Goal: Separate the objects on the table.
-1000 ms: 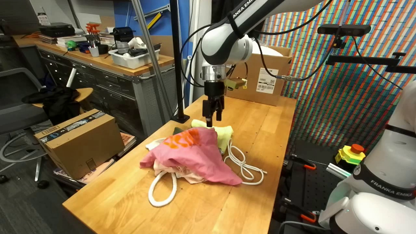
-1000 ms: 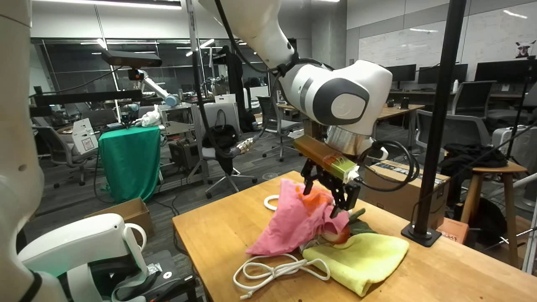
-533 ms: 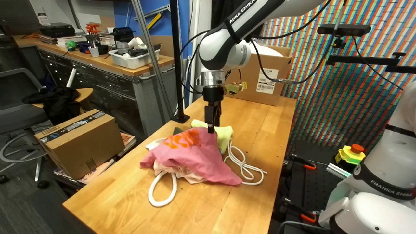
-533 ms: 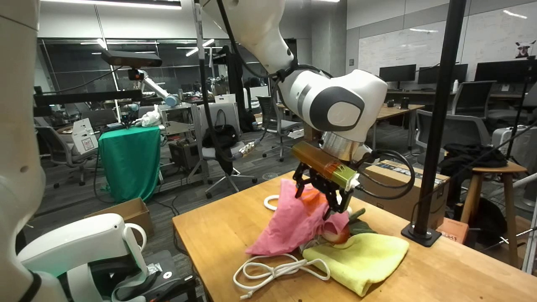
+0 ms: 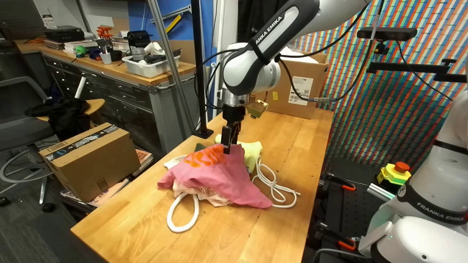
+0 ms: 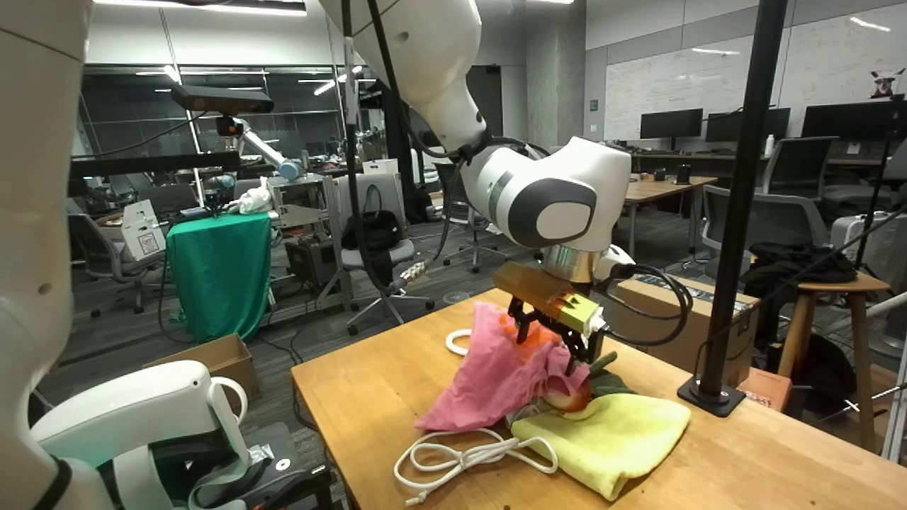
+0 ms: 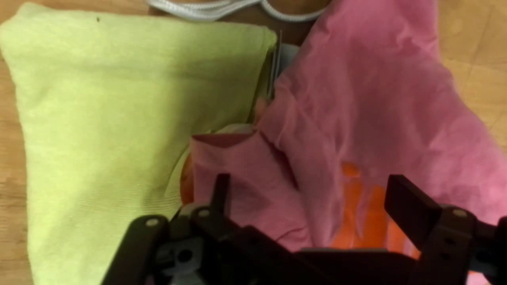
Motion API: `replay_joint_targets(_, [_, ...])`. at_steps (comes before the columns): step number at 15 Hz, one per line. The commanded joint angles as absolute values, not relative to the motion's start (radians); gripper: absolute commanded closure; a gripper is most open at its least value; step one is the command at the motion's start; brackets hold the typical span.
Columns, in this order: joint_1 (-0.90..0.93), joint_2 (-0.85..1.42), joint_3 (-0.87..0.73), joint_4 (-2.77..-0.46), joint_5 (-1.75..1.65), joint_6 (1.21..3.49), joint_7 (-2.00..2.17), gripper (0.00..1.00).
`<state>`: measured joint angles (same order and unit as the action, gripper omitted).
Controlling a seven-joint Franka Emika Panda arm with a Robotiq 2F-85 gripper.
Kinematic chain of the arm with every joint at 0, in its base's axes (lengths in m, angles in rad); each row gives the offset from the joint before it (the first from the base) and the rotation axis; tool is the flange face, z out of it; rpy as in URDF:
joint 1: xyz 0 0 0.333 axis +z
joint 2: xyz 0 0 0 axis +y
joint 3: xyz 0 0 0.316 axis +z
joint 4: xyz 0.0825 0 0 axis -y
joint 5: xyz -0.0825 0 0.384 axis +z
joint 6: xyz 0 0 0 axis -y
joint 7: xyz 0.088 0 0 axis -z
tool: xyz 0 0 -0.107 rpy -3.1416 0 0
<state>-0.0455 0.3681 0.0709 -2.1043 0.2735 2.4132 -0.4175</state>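
Note:
A pink cloth with an orange print lies heaped on the wooden table; it also shows in the other views. A folded yellow-green towel lies beside it, at left in the wrist view. A red-orange round object peeks from under the pink cloth's edge. A dark green item lies behind it. A tied white rope lies at the pile's side. My gripper is open, its fingers spread over the pink cloth's top; whether they touch it, I cannot tell.
A white rope loop and pale pink fabric stick out from under the pink cloth. A black post stands at the table's edge. A large cardboard box stands at the table's far end. The wooden tabletop surrounds the pile.
My gripper has moved down to the pink cloth and tilted a little, shifting slightly left in an exterior view. The cloths and rope have not visibly moved.

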Motion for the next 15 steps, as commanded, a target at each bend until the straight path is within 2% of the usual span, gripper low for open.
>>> replay_joint_targets(1, [-0.037, 0.407, 0.073, -2.118, 0.231, 2.570, -0.355, 0.00])
replay_joint_targets(6, [-0.031, 0.433, 0.064, -2.129, 0.141, 2.636, -0.281, 0.01])
replay_joint_targets(7, [-0.031, 0.431, 0.065, -2.130, 0.127, 2.630, -0.270, 0.26])
replay_joint_targets(8, [-0.035, 0.423, 0.069, -2.130, 0.119, 2.609, -0.268, 0.26])
replay_joint_targets(9, [-0.038, 0.418, 0.071, -2.126, 0.113, 2.589, -0.265, 0.31])
replay_joint_targets(11, [-0.036, 0.408, 0.068, -2.120, 0.098, 2.552, -0.251, 0.48])
replay_joint_targets(15, [-0.031, 0.389, 0.061, -2.107, 0.082, 2.481, -0.226, 0.77])
